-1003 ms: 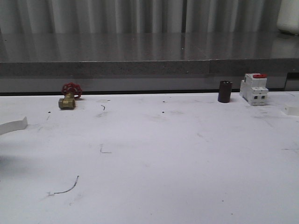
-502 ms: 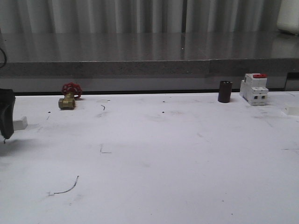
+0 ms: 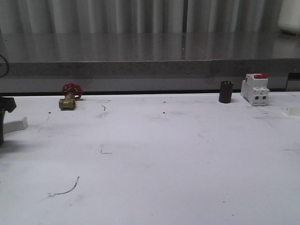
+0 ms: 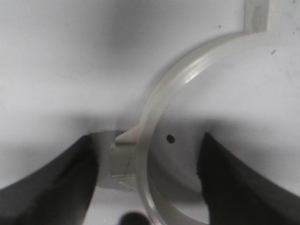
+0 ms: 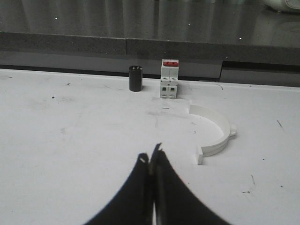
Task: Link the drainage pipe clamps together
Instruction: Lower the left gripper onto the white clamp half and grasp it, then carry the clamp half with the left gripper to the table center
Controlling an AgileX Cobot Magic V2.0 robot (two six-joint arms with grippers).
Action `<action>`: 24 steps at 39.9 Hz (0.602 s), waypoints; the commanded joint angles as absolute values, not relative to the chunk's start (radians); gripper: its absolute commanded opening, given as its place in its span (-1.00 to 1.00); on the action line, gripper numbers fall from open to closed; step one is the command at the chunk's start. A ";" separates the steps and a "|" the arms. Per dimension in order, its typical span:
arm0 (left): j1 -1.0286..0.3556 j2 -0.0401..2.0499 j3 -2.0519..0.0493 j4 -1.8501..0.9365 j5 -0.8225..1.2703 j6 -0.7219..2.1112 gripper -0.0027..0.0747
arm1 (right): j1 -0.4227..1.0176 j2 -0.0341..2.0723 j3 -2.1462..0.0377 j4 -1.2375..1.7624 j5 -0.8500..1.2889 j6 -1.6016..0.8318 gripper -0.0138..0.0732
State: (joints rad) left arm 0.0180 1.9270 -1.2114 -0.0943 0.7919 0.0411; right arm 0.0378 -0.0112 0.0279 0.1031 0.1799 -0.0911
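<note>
Lowered since before, left gripper (image 3: pixel 3 117) half-hides a clamp (image 3: pixel 14 124).

the white table (image 3: pixel 154 154) carries a white breaker (image 3: pixel 255 89) with a red switch near its far right edge. a dark cylinder (image 3: pixel 225 92) stands just left of the breaker. far to the breaker's left lies a brass valve (image 3: pixel 69 97) with a red handwheel. beyond that, at the frame's left edge, a white clamp end (image 3: pixel 15 124) touches a dark left gripper (image 3: pixel 3 115).
</note>
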 commanded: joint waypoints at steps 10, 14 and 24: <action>0.020 1.882 -1.238 -0.112 0.791 0.033 -0.98 | 0.040 -0.027 0.023 0.100 0.103 -0.097 -0.96; 0.020 1.882 -1.247 -0.112 0.799 0.033 -0.98 | 0.040 -0.027 0.023 0.100 0.103 -0.097 -0.96; -0.068 1.882 -1.344 -0.131 0.923 -0.014 -0.98 | 0.040 -0.027 0.023 0.100 0.103 -0.097 -0.96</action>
